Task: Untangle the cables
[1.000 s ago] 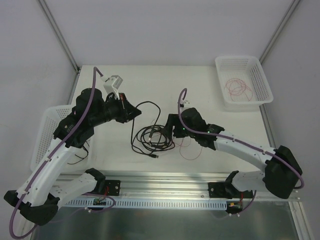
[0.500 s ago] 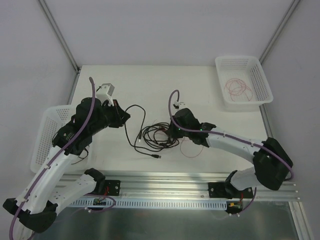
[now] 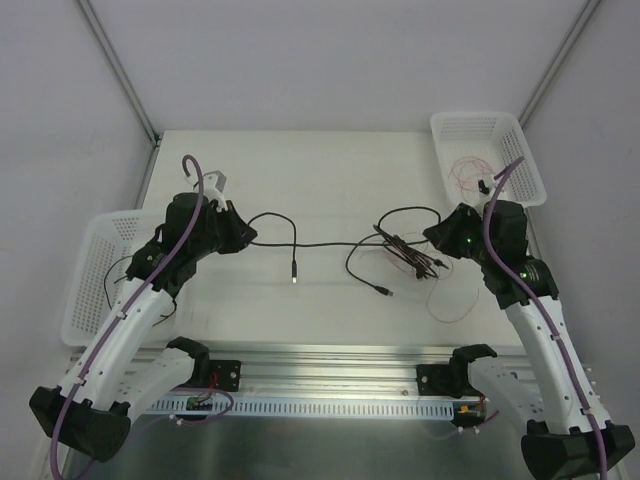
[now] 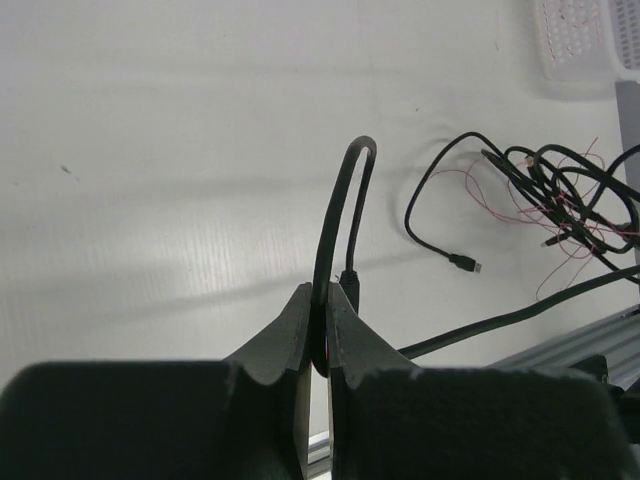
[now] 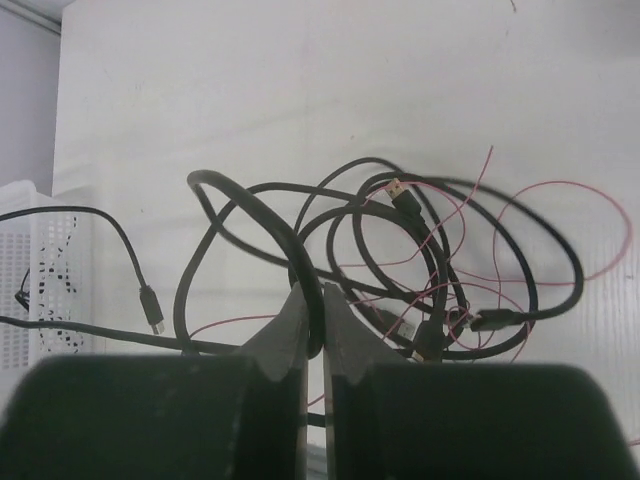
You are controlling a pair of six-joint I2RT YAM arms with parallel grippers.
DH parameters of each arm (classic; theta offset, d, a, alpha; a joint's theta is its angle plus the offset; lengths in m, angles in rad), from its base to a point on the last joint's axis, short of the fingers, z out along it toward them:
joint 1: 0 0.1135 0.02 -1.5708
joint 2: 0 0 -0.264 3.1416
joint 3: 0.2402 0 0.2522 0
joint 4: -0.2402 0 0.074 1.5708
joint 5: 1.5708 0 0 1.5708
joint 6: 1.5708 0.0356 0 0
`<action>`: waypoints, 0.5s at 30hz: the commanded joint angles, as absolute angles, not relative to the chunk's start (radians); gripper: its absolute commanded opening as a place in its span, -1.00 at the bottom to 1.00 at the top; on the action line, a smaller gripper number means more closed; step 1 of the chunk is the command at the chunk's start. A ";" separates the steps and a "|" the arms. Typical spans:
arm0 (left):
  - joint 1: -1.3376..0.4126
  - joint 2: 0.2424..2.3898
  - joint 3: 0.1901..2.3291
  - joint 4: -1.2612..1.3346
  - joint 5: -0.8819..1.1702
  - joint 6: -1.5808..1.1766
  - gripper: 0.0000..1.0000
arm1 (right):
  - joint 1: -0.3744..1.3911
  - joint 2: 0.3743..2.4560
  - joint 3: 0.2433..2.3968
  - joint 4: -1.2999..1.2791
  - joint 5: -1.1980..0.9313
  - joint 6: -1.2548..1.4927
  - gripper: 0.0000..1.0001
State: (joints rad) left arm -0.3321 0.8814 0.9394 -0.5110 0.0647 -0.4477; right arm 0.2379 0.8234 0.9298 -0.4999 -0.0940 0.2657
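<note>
White table surface (image 3: 300,170) carries everything, with a white plastic mesh basket (image 3: 85,290) at its left edge and a second white mesh basket (image 3: 470,118) at its far right corner; a loop of thin red wire (image 3: 475,178) lies inside that one. Near the left edge my left claw (image 3: 243,228) is clenched on a thin black cable (image 3: 330,243), which bends into a tight arch just past my fingertips and ends in a small plug (image 3: 293,272). That cable runs across the middle to the tangled bundle of black cables (image 3: 405,255), right of centre. My right claw (image 3: 437,240) is clamped on one loop of that bundle. A fine red wire (image 3: 450,300) threads through it and curls toward the near edge.
</note>
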 commanded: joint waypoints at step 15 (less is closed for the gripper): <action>-0.236 0.903 0.747 -0.526 0.129 -0.360 -0.79 | 0.251 0.919 0.827 -0.571 -0.121 0.184 -0.90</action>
State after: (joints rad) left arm -0.2768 0.9154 0.7895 -0.4789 0.1917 -0.4427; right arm 0.2005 0.8986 0.8654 -0.6010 -0.2905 0.2436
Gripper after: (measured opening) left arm 0.077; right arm 0.052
